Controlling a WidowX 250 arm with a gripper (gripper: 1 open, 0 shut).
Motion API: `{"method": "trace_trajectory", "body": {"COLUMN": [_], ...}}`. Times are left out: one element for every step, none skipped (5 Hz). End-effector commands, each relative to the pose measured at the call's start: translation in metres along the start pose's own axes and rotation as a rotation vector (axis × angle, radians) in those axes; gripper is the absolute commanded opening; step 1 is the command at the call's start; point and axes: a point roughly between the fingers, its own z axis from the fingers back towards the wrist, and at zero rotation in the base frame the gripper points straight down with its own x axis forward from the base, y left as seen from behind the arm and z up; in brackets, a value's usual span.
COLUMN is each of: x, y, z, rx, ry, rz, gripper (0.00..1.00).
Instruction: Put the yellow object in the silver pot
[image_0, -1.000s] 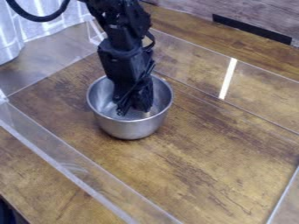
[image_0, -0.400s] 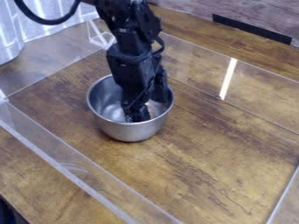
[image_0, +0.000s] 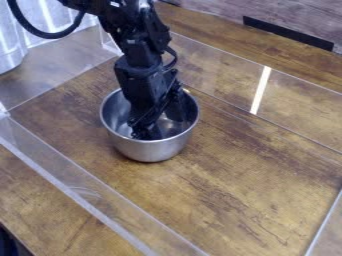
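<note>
Table (image_0: 254, 190): dark wooden planks fill the frame; a clear sheet with raised edges lies over them, glare streak at right of centre.
Arm (image_0: 134, 40): black, enters from the upper left and points steeply down into the pot.
Silver pot (image_0: 140, 148): round, shiny steel, upright, left of centre of the frame.
Gripper (image_0: 154, 122): inside the pot, below its rim; fingers close together, clamped on nothing visible.
Yellow object: cannot be made out; the gripper hides most of the pot's inside.
</note>
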Motion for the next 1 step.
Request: {"method": "trace_trajectory", "body": {"x": [0.0099], "y": [-0.0033], "z": [0.0099], "rx": [-0.031], "ry": [-0.011], "rz": [-0.027], "gripper": [0.00]}}
